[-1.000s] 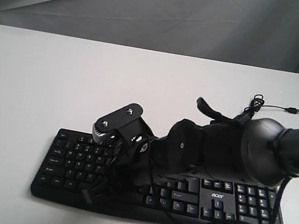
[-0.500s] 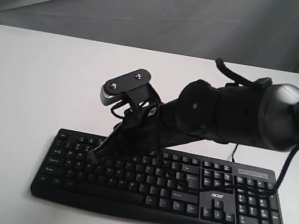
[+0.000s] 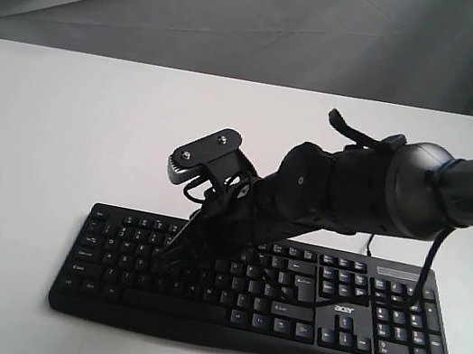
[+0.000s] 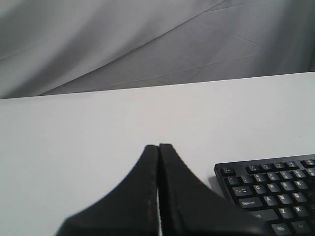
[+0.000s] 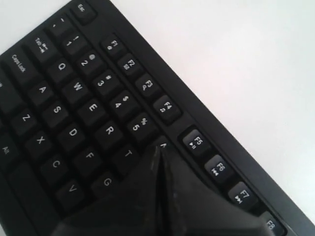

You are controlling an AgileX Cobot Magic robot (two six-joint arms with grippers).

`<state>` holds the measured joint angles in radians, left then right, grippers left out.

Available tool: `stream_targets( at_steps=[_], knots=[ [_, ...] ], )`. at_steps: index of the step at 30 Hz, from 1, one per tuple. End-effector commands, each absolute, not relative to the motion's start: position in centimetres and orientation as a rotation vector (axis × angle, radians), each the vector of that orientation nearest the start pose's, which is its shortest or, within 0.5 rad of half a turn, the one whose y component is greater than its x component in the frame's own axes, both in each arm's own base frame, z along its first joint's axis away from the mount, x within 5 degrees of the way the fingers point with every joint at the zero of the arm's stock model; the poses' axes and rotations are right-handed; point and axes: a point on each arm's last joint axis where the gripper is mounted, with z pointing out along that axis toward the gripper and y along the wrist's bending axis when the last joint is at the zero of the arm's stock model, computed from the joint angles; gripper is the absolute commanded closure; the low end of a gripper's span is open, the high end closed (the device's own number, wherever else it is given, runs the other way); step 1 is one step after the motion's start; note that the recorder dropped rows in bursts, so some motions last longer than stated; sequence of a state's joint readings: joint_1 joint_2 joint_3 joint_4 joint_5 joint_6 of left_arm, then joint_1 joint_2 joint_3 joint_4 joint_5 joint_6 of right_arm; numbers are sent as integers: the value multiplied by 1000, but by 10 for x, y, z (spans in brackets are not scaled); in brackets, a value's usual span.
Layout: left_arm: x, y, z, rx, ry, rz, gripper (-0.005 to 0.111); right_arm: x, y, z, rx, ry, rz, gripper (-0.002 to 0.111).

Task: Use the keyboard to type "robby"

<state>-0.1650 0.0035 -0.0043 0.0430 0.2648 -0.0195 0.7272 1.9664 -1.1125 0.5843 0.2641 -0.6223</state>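
The right hand (image 5: 158,156), fingers pressed shut on nothing, dips back toward the keyboard (image 3: 349,321) lying at 6 o'clock on the surface (image 3: 44,125), apparently lining up a press near Y.

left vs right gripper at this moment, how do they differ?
The left gripper hangs over bare table, off the Esc corner of the keyboard. The right gripper points down over the keys, its tip near T and 6. The right gripper's arm shows in the exterior view, reaching across the middle, while the left gripper does not appear there. Shared: both are shut, black fingers pressed together. Whether the right one touches a key cannot be told.
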Motion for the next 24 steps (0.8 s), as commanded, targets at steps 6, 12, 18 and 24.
stream_targets(
  at_steps=[6,12,18,24],
  knots=[
    [55,-8,190,161,1734,-98,107,284,266,133,-1063,2396,423,108],
    [55,-8,190,161,1734,-98,107,281,270,128,-1071,2399,423,108],
    [55,-8,190,161,1734,-98,107,281,270,128,-1070,2397,422,108],
    [55,-8,190,161,1734,-98,107,280,271,117,-1079,2423,418,108]
  ],
)
